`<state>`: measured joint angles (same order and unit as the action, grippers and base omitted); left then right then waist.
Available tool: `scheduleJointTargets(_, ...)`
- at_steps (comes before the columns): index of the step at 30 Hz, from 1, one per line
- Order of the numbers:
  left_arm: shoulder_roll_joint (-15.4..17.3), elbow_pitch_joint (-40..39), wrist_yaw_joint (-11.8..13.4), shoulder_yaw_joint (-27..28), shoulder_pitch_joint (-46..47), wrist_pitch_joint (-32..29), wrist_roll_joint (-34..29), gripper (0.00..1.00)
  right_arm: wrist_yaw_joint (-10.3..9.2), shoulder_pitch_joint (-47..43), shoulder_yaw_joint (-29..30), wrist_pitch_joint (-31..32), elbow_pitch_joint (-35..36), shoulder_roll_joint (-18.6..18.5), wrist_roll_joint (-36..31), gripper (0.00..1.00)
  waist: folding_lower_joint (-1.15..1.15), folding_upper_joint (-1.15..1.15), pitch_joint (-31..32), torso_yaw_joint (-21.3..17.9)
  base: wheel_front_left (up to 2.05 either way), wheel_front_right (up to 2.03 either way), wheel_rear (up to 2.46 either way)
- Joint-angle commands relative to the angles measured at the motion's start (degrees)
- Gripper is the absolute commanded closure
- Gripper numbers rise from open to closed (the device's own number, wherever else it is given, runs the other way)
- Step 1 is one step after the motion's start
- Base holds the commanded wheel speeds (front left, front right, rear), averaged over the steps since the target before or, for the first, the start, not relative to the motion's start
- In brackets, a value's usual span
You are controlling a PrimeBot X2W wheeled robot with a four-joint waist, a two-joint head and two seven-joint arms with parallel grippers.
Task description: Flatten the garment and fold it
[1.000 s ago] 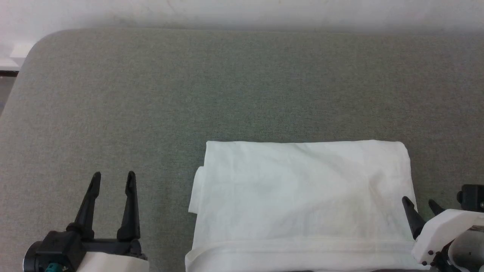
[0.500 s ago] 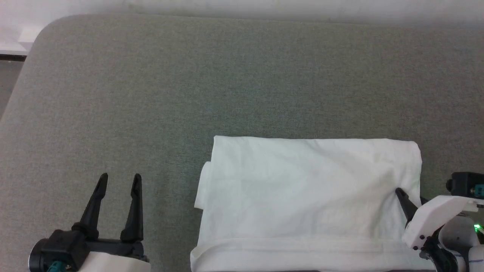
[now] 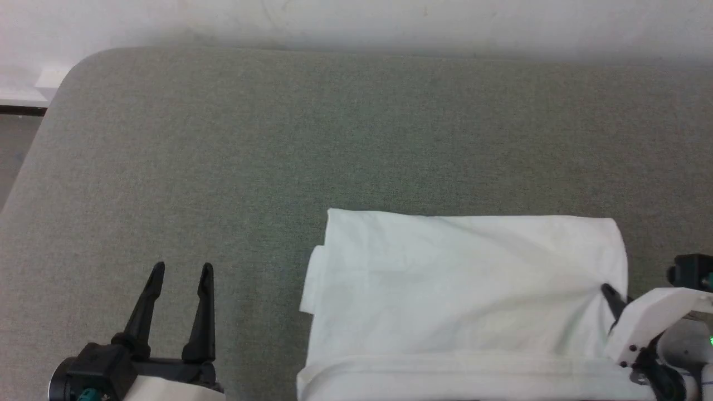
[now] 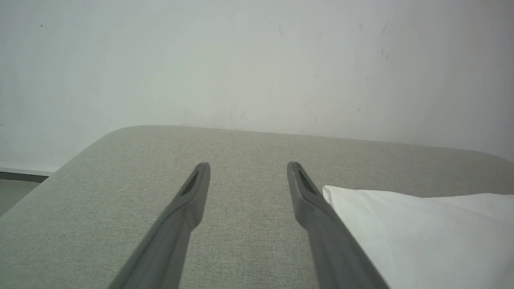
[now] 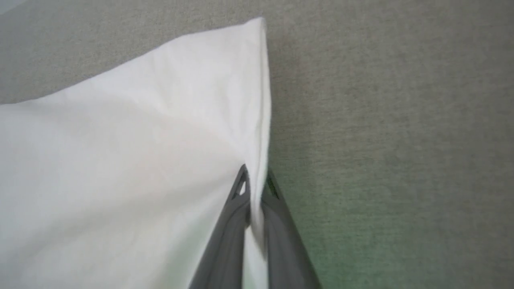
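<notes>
Since a second ago the head camera has been shifted, so the overall slide of the frame is not counted as object motion. Real change is at the right edge of the cloth: two separated fingertips were seen there, a closed pinch is seen now, with creases drawn toward it. Grey padded surface (image 3: 223, 139) is backed by a white wall (image 3: 356, 22). Its near right part is taken by the garment (image 3: 462, 284), already reduced to a wide rectangle, with a hem band (image 3: 457, 367) doubled along the near edge and a small flap (image 3: 312, 284) sticking out on the left side. Flattening is judged largely done, and a further fold, right edge carried toward the left, is judged to be in hand. Right gripper (image 3: 613, 295) is clamped on the garment's right edge, roughly midway along it. In the right wrist view the edge is seen sandwiched between the two fingers, tips nearly together. How many layers are caught cannot be told. Left gripper (image 3: 181, 270) is held fully open over bare surface, nothing between its fingers, well left of the flap. In the left wrist view the garment's corner is seen past the inner finger, apart from it. Next move: a low lift and a straight carry across are called for, with all layers kept in the pinch. If a single layer is held, the stack is likely to be peeled open. The left gripper could be used to pin the left side.
</notes>
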<state>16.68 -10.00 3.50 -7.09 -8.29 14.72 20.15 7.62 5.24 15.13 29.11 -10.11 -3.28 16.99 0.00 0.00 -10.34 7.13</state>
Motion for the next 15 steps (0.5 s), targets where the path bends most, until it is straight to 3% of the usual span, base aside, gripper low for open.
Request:
scheduleJointTargets(1,-0.4,0.2,-0.5,0.1,-0.9,0.3,-0.2,0.0,-0.13,-0.2,1.9,0.1,0.7,-1.1,-1.0,1.0,0.0,0.0,0.6,-0.6,0.0,0.0,0.0)
scheduleJointTargets(9,-0.7,0.9,-0.9,-0.7,-1.5,0.3,-0.3,0.0,-0.13,-0.6,12.4,0.6,2.7,-4.8,-5.9,1.0,0.0,0.0,2.0,-1.2,0.0,0.0,0.0)
scheduleJointTargets(15,-0.8,1.1,-0.7,-0.9,-1.8,0.3,-0.3,0.0,-0.13,-0.9,11.1,1.4,4.6,-3.7,-4.9,1.0,0.0,0.0,3.1,-1.5,0.0,0.0,0.0)
